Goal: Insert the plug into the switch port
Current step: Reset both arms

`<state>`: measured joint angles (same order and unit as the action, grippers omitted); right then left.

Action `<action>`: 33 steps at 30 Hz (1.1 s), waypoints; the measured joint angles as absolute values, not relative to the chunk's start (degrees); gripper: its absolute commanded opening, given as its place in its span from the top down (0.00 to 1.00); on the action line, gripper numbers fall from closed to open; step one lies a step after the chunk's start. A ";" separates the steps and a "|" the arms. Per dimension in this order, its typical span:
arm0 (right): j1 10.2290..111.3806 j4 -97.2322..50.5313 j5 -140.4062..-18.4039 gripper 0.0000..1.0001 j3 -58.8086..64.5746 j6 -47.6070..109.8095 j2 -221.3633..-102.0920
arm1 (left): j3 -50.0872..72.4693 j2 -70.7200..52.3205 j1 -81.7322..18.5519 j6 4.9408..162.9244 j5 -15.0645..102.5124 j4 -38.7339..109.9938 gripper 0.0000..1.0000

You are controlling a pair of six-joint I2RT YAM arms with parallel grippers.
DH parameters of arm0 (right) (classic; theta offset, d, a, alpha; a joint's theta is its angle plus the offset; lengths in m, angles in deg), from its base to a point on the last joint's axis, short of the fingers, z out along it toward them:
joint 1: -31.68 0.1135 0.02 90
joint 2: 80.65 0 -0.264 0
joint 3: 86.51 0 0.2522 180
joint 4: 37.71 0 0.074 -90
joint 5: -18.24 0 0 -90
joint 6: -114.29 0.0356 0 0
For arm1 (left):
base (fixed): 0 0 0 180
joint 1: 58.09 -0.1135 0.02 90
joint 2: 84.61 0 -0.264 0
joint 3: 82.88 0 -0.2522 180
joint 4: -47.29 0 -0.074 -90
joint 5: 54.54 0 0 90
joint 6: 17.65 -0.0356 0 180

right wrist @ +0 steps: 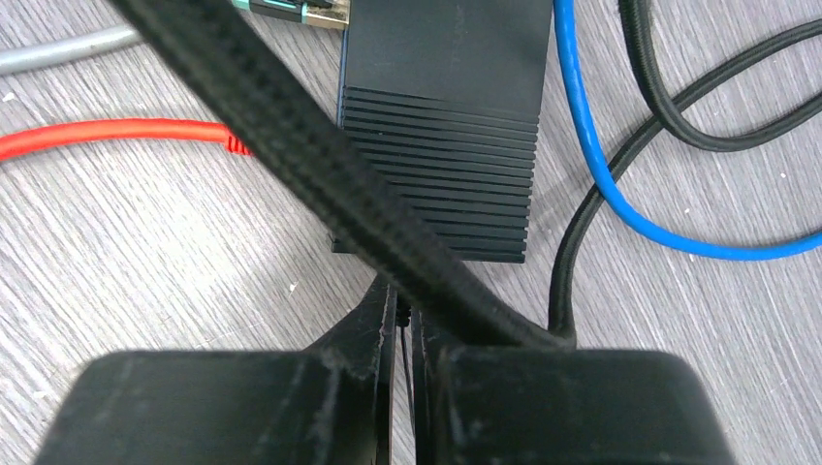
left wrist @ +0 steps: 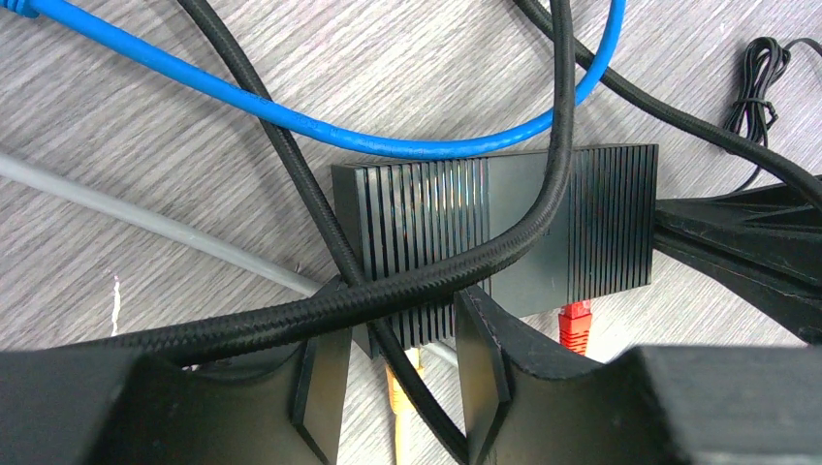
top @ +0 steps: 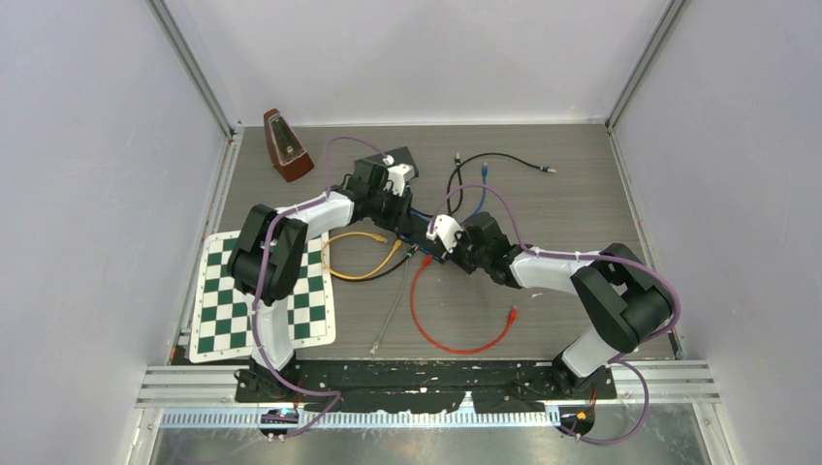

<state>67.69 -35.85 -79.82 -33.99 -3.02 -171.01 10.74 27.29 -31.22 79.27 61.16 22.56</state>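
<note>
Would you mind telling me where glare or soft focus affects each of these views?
Top external: evenly lit, shadows faint. Left wrist: a pale sheen glares off the ribs of the switch. Right wrist: the braided black cable looks soft close to the lens, while the switch behind it is sharp.

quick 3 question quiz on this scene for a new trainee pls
1. True or false: the red plug sits against one side of the switch.
2. Which cable crosses over the top of the switch? A yellow cable, B braided black cable, C grey cable.
3. Fill in: the jaws of the left gripper stand ___.

Key: 1 true; 2 B; 3 open.
</note>
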 measured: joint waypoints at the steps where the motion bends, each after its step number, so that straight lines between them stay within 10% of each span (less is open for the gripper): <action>1: 67.69 -35.87 -79.82 0.95 -33.99 -3.31 -171.01 | 10.74 27.29 -31.19 79.25 61.16 22.56 0.59; 24: 67.29 -37.55 -77.37 0.93 -34.21 -7.59 -171.74 | 13.69 25.67 -29.32 84.25 55.65 26.87 0.59; 28: 66.77 -36.74 -77.68 0.41 -34.60 -8.93 -170.91 | 13.58 25.48 -28.29 85.50 54.40 26.83 0.59; 33: 65.28 -32.02 -76.41 0.30 -34.62 -12.25 -167.08 | 12.69 25.52 -25.99 87.29 52.57 24.95 0.59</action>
<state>65.28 -32.02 -76.41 -34.62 -12.25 -167.08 12.69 25.52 -25.99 87.29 52.57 24.95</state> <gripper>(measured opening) 0.653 0.419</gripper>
